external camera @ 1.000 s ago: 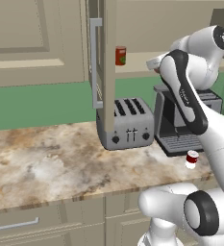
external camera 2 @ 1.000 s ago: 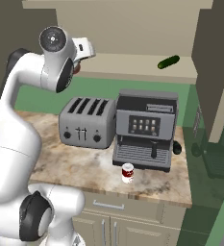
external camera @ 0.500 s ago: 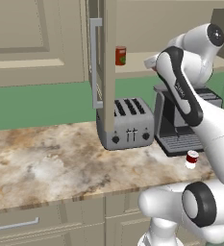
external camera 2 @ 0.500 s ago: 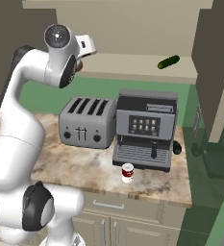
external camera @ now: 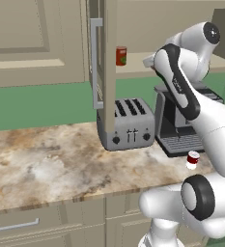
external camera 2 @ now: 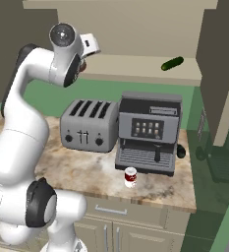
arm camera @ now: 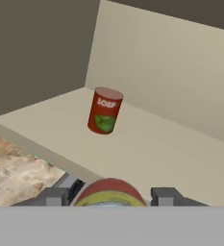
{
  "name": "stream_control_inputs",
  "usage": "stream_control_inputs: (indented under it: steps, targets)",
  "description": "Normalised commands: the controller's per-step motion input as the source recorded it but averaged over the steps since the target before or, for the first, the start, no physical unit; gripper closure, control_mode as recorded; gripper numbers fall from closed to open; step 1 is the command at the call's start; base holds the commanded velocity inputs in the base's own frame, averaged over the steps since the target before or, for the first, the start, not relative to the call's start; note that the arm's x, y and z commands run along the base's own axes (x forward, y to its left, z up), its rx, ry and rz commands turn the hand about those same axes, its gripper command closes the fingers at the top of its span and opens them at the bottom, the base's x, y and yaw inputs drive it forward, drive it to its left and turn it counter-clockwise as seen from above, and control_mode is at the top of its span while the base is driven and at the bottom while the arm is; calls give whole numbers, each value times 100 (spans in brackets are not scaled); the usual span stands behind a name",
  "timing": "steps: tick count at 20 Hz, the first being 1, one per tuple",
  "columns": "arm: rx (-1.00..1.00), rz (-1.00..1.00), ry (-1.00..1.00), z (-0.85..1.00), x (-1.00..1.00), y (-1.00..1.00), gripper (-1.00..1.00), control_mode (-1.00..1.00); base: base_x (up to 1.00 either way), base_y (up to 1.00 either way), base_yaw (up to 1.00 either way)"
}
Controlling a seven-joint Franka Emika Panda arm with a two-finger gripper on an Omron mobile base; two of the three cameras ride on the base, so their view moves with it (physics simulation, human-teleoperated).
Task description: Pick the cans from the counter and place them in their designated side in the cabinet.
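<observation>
My gripper (arm camera: 109,198) is shut on the can with yellow and red bands (arm camera: 109,191), which shows between the fingers (arm camera: 53,196) at the bottom of the hand view. The held can hangs just in front of the open cabinet's pale shelf (arm camera: 156,149), above the shelf's front edge. The other small can (external camera: 193,159), dark red above and white below, stands on the mottled counter (external camera: 46,164) in front of the coffee machine; it is also seen as the same can (external camera 2: 130,177) in the right base view. The cabinet door with its grey bar handle (external camera: 95,62) stands open.
A taller red soup can (arm camera: 104,110) stands upright on the left part of the shelf. A small dark green object (external camera 2: 172,63) lies at the shelf's right end. Below are a silver toaster (external camera 2: 89,125) and a grey coffee machine (external camera 2: 148,133).
The upper arm has swung a little towards the cabinet. The banded can stays in the gripper and the can on the counter has not moved.
</observation>
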Motion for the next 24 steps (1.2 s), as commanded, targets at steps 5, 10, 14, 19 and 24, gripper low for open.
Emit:
stream_control_inputs:
  steps: [5,10,14,19,24]
  targets:
    - [-1,2,1,0,17,0,100,-100,0,0,0]
    - [-1,1,3,0,15,0,100,-100,0,0,0]
    - [-2,0,4,-2,14,0,100,-100,0,0,0]
    - [-1,0,4,-2,15,0,100,-100,0,0,0]
    - [0,2,1,-5,16,0,100,-100,0,0,0]
